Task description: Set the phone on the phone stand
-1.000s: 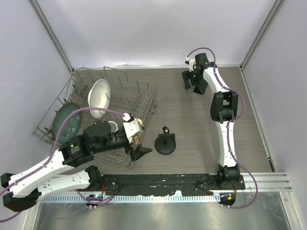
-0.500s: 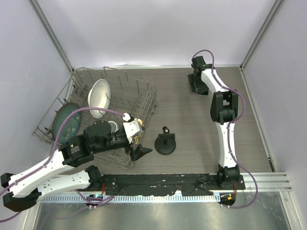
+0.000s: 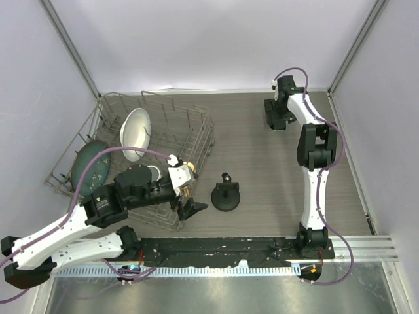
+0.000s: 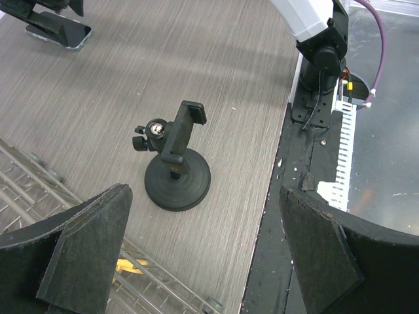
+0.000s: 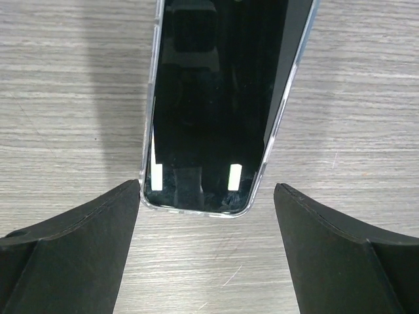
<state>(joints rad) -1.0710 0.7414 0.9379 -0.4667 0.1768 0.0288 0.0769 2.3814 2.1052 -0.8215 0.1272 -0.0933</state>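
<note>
Early in the task, judging by the layout: no grasp, no lift, no placing yet. Phone [image 5: 216,98] flat on the desk [image 5: 65,98], screen up, at the far right, well apart from the phone stand [image 3: 226,195]. Stand upright toward the near middle of the desk, clamp on top bare. Left to do, by this reckoning: closing on the phone, lifting it, carrying it across, seating it in the clamp.

Right gripper [image 5: 206,186] spread wide and low over the desk, one finger either side of the phone's near end. A strip of wood grain visible on each side, so astride the phone but apparently not touching it. Left gripper [image 4: 204,193] likewise wide, holding nothing, hovering near the stand and beside the wire dish rack [image 3: 200,121].
</note>
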